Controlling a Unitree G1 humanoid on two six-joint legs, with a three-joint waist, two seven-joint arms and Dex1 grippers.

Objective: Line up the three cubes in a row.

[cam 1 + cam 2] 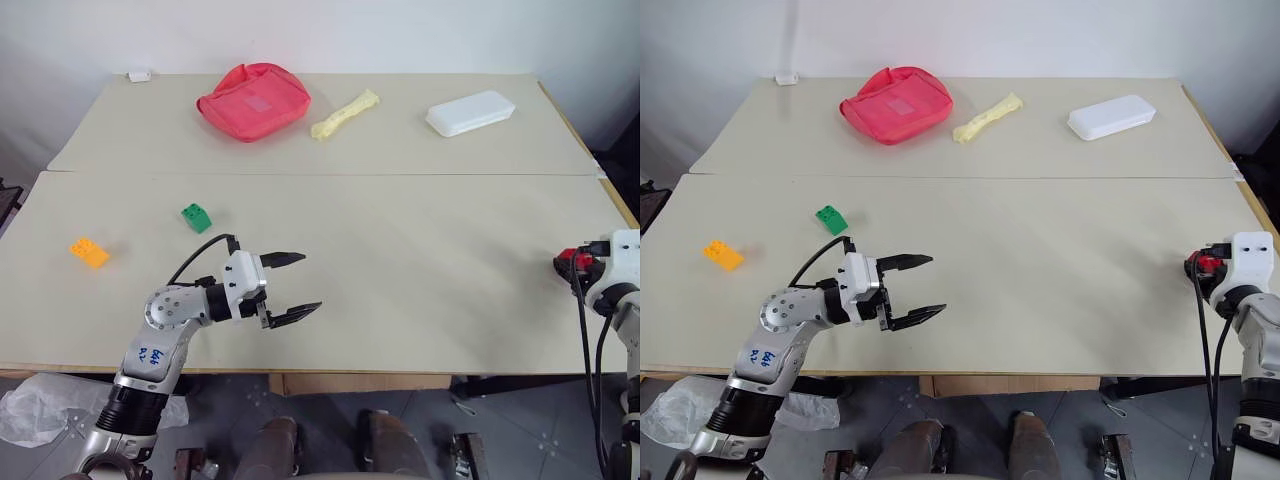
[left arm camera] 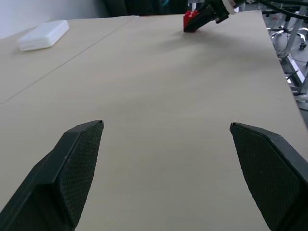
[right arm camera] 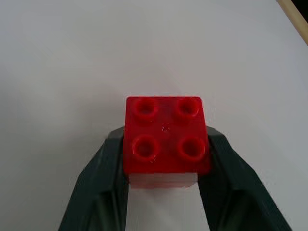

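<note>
At the right edge of the pale, matte bench (image 1: 400, 300), the right tool (image 3: 163, 159) is clamped on the red cube (image 3: 166, 137) — a glossy plastic block with four round studs on top, pinched from both sides between the two dark fingers (image 3: 103, 173). The block sits low against the smooth bench surface, its square top facing up.

The left tool (image 1: 292, 288) hovers over the near part of the bench with its fingers spread wide and nothing between them; the black pads (image 2: 79, 168) are wedge-shaped and finely cross-hatched. The green cube (image 1: 196, 217) lies just beyond this tool and a little to its left, tilted on the bench. The orange cube (image 1: 89, 252), also studded, rests further to the left, well apart from the green one and near the bench's left edge. The red block in the other tool is far to the right, so the three cubes are scattered, not in a row.

A thin seam runs across the bench beyond both tools. Past it lie a soft, rumpled red pouch (image 1: 254, 101) with a pale patch, a knobbly pale-yellow elongated object (image 1: 345, 113) and a flat white box (image 1: 470, 112) with rounded corners — all well beyond the tools. A small white item (image 1: 139, 75) sits at the far left corner.
</note>
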